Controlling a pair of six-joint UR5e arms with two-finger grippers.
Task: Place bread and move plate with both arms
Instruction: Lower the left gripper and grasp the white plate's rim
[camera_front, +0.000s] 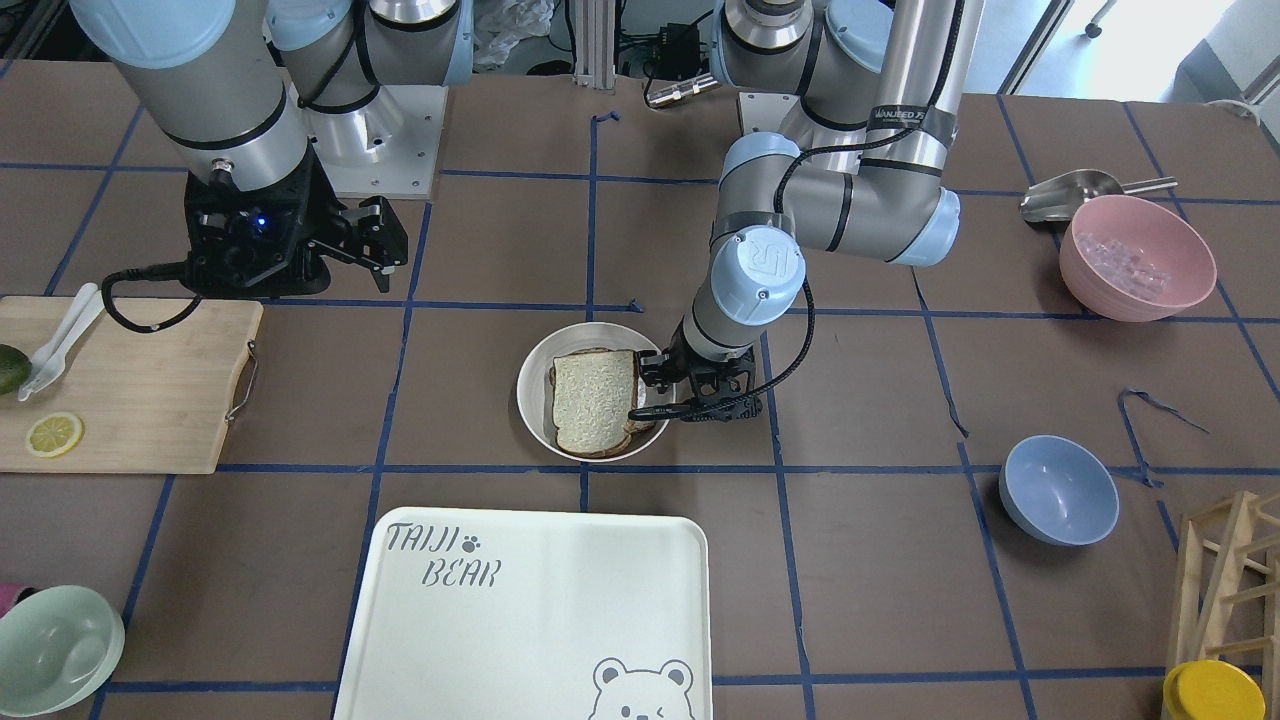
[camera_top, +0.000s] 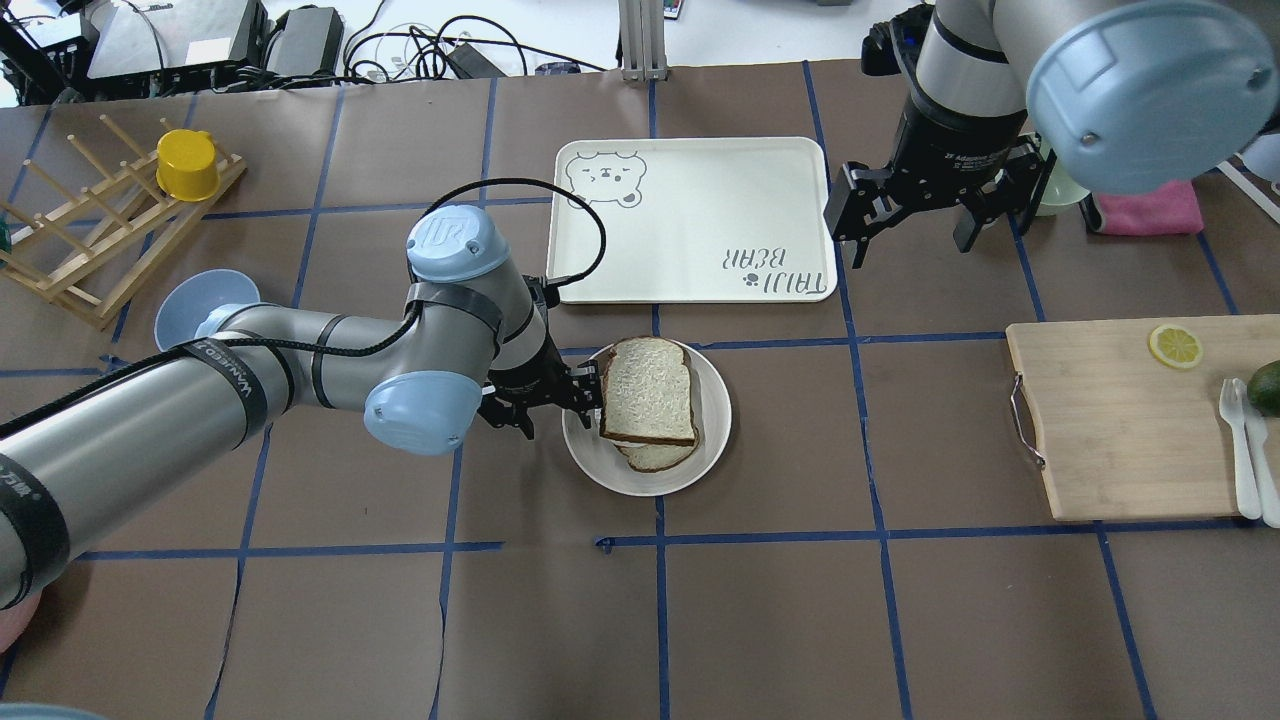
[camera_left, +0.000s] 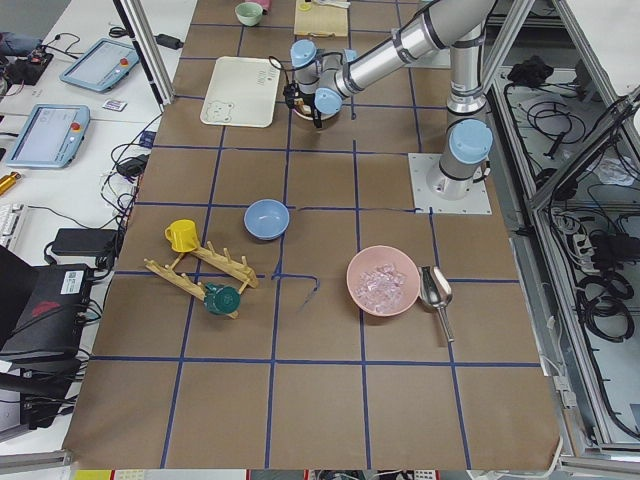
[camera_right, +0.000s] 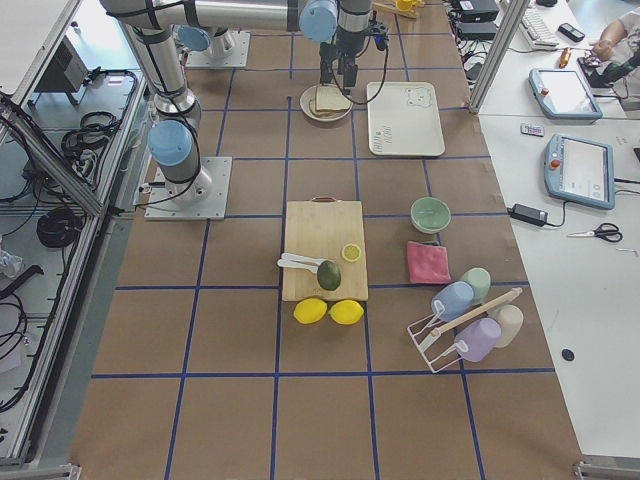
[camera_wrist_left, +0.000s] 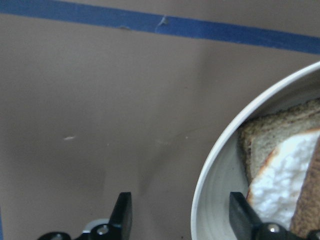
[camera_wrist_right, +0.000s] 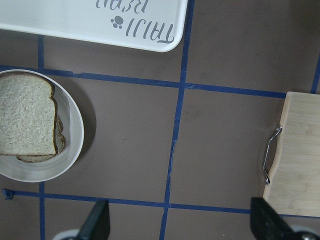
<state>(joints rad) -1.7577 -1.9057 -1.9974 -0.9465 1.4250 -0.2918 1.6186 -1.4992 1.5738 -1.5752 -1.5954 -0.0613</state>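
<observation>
Bread: the bread (camera_top: 648, 390) lay flat inside the plate (camera_top: 715, 420), stacked on a lower slice (camera_top: 655, 458) that peeked out on the robot's side of it. Placing looked done.

Plate: it sat on the bench (camera_top: 800, 600). The tray (camera_top: 700, 200) was just beyond the plate, on its far side from the robot.

Left tool: the left tool (camera_top: 555, 398) was at the plate's robot-left edge, low, with its jaws parted narrowly. In the wrist view one finger (camera_wrist_left: 242, 217) was inside the plate and the other (camera_wrist_left: 122, 217) was outside it over the bench, with the rim between them. It was not closed on anything.

Right tool: the right tool (camera_top: 915, 240) stood well apart from the plate, off its robot-right side and about level with it. It appeared raised, its jaws were spread wide, and it held nothing.

Key relation: the left tool was much the nearer and already straddled the rim. The plate's opposite rim lay to the robot's left of the right tool.

Axis: the plate was round, so any rim point would serve. A grip directly across from the left tool would probably balance it best.

Likely next: the right arm would need to come down to that free edge before a two-armed lift.
</observation>
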